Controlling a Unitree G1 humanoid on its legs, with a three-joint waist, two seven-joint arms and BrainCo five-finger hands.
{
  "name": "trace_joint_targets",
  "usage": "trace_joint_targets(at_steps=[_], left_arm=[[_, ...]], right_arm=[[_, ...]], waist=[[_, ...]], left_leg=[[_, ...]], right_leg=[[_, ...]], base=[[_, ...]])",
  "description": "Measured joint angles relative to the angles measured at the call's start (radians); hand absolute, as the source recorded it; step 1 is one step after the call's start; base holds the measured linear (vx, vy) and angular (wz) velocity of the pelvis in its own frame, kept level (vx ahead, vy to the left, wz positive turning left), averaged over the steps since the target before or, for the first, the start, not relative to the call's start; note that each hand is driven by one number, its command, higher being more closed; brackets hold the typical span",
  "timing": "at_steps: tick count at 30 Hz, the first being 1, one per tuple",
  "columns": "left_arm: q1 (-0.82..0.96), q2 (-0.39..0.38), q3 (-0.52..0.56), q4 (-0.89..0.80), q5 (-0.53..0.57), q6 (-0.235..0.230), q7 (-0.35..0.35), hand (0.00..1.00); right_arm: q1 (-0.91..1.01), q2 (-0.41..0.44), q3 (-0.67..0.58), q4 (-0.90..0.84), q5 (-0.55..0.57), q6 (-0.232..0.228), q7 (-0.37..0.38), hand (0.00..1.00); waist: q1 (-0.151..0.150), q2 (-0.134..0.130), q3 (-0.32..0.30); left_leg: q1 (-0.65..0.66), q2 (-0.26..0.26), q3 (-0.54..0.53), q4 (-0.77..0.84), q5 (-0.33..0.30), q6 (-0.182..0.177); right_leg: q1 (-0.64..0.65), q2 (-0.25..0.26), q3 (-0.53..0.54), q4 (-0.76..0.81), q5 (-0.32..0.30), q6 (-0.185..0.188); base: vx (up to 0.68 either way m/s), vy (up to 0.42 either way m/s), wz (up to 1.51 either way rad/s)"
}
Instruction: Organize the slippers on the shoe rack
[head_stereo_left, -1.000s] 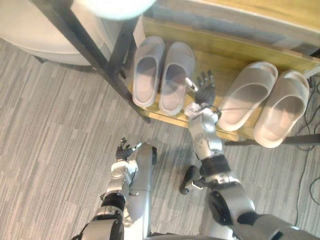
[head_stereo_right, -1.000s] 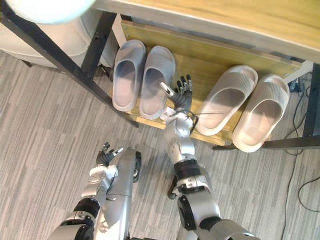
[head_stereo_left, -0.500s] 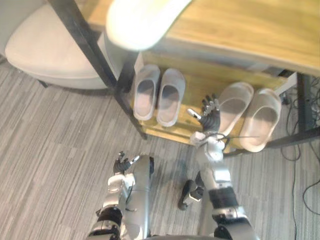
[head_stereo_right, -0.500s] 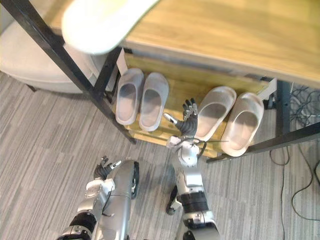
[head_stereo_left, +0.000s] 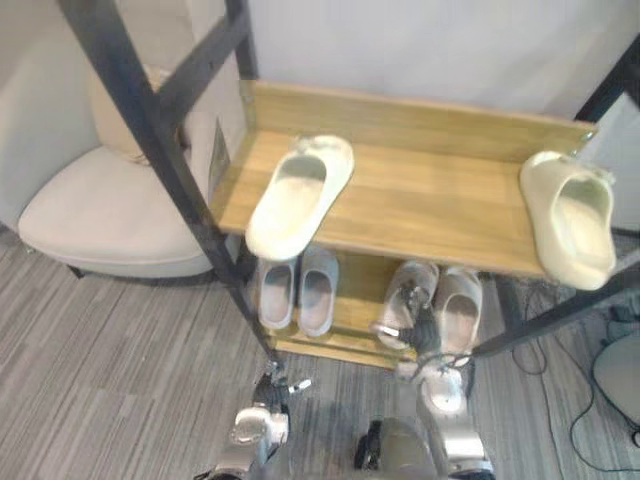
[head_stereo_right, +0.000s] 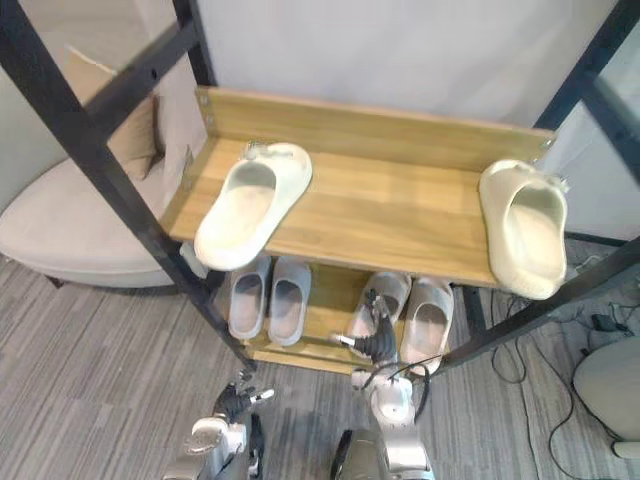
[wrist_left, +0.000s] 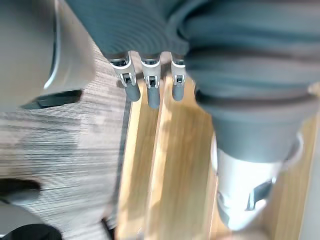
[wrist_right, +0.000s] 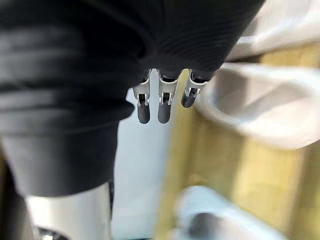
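Standing here looking at the shoe rack (head_stereo_left: 420, 200): off to its left there's a pale round chair (head_stereo_left: 100, 215) on the grey striped carpet (head_stereo_left: 100, 360). On the top shelf, near the left end, a cream slipper (head_stereo_left: 298, 195) lies at an angle with its heel end poking out past the front edge. Under it on the bottom shelf there's a grey pair (head_stereo_left: 318, 290), side by side and neat, toes pointing to the back.

The robot's left hand (head_stereo_left: 272, 385) is low down over the carpet, just in front of the rack's left front leg, with its fingers loose and spread and nothing in them.

Further along the bottom shelf is a beige pair (head_stereo_left: 460, 310), both toes-in, with the left one tilted a bit toward its mate. The right hand (head_stereo_right: 378, 340) is up right in front of that tilted one, fingers straight and apart, empty. Can't tell if it's actually touching the slipper.

At the far right end of the top shelf there's the other cream slipper (head_stereo_left: 570, 215), well apart from the first, hanging over the front edge too.
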Motion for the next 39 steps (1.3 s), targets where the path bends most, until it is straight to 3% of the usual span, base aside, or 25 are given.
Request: trace_joint_targets(at_steps=[2,5,12,18,24,29,33,39], left_arm=[[0.004,0.012,-0.011,0.001,0.016,-0.01,-0.002,0.0],[0.003,0.029,-0.017,0.0,0.017,-0.019,-0.001,0.0],[0.016,0.07,-0.046,-0.049,0.056,-0.037,0.003,0.0],[0.086,0.075,-0.097,-0.298,0.083,-0.044,0.006,0.0],[0.171,0.087,-0.159,-0.63,0.093,-0.087,0.004,0.0],[0.232,0.104,-0.17,-0.823,0.091,-0.119,-0.001,0.0],[0.251,0.103,-0.17,-0.89,0.091,-0.126,-0.001,0.0],[0.28,0.105,-0.16,-1.022,0.05,-0.145,0.002,0.0]], right_arm=[[-0.011,-0.037,-0.012,0.176,-0.035,0.005,0.016,0.0],[-0.016,-0.059,-0.036,0.308,-0.036,0.007,0.025,0.0],[-0.019,-0.083,-0.094,0.502,-0.036,0.014,0.021,0.0],[-0.014,-0.081,-0.098,0.564,-0.034,0.018,0.02,0.0],[-0.004,-0.079,-0.115,0.596,-0.034,0.016,0.015,0.0],[-0.012,-0.077,-0.115,0.625,-0.035,0.014,0.015,0.0],[-0.018,-0.078,-0.1,0.647,-0.036,0.011,0.015,0.0],[-0.024,-0.081,-0.081,0.655,-0.036,0.008,0.015,0.0]], waist=[[-0.006,0.007,-0.006],[-0.009,0.019,-0.017],[-0.028,0.032,-0.032],[-0.035,0.036,-0.035],[-0.032,0.059,-0.056],[-0.027,0.061,-0.068],[-0.008,0.057,-0.072],[-0.003,0.057,-0.073]], left_leg=[[0.096,-0.03,0.016,-0.172,0.078,0.004],[0.187,-0.059,0.03,-0.337,0.158,0.008],[0.291,-0.096,0.004,-0.54,0.27,0.017],[0.354,-0.117,-0.053,-0.702,0.373,0.031],[0.367,-0.136,-0.101,-0.738,0.384,0.033],[0.372,-0.143,-0.125,-0.738,0.385,0.03],[0.386,-0.142,-0.127,-0.735,0.384,0.034],[0.393,-0.139,-0.141,-0.732,0.384,0.034]], right_leg=[[0.086,0.006,-0.006,-0.16,0.077,0.012],[0.16,0.011,-0.012,-0.294,0.145,0.022],[0.244,0.012,-0.052,-0.42,0.208,0.029],[0.268,0.014,-0.095,-0.464,0.232,0.034],[0.307,0.018,-0.114,-0.504,0.234,0.042],[0.336,0.028,-0.111,-0.538,0.239,0.042],[0.362,0.036,-0.111,-0.563,0.25,0.034],[0.386,0.046,-0.123,-0.582,0.254,0.035]], base=[[0.1,0.027,0.02],[0.1,0.01,0.0],[0.0,-0.008,0.13],[-0.09,0.006,0.23],[-0.06,0.026,0.24],[0.01,0.006,0.16],[0.05,-0.02,0.0],[0.06,-0.034,0.06]])
